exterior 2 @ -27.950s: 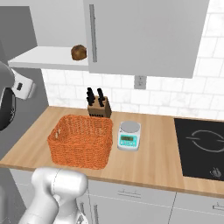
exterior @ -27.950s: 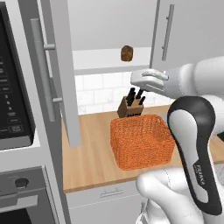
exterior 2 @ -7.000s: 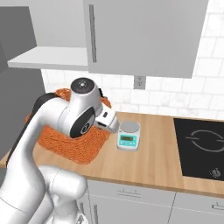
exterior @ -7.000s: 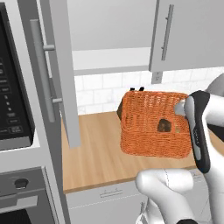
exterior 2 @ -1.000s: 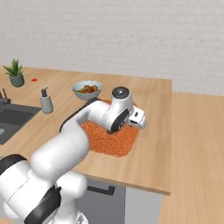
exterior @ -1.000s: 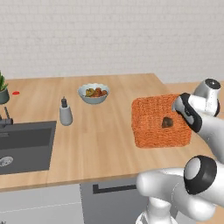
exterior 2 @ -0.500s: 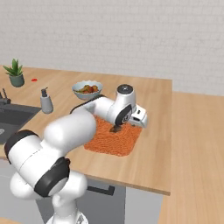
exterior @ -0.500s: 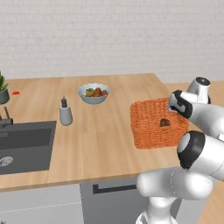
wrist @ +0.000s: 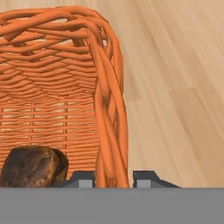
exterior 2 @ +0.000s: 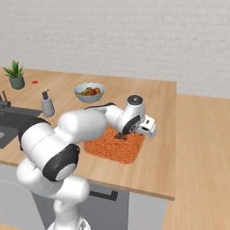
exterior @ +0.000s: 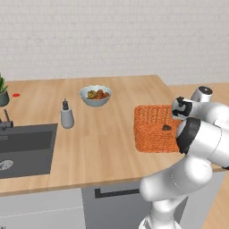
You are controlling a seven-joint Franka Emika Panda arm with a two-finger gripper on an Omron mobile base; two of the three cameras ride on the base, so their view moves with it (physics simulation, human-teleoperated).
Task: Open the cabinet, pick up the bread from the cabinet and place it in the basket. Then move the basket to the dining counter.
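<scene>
The orange woven basket (exterior: 154,129) (exterior 2: 114,146) (wrist: 52,109) stands on the light-wood dining counter (exterior: 103,143) (exterior 2: 157,112), near its right end. The bread (exterior: 166,128) (wrist: 33,166), a small dark brown lump, lies inside the basket on its floor. My gripper (exterior: 177,117) (exterior 2: 130,132) (wrist: 113,177) reaches down over the basket's right wall. In the hand view one finger tip is inside that wall and one outside, pressed close against it. The cabinet is out of view.
A dark grey sink (exterior: 22,150) (exterior 2: 4,121) is set into the counter's left part. A soap dispenser (exterior: 67,116) (exterior 2: 47,105), a bowl of food (exterior: 95,95) (exterior 2: 89,92) and a potted plant (exterior: 2,91) (exterior 2: 15,75) stand further left. The counter's edge runs just right of the basket.
The basket is in about the same place on the counter. The arm's elbow has swung upward. The bread stays in the basket.
</scene>
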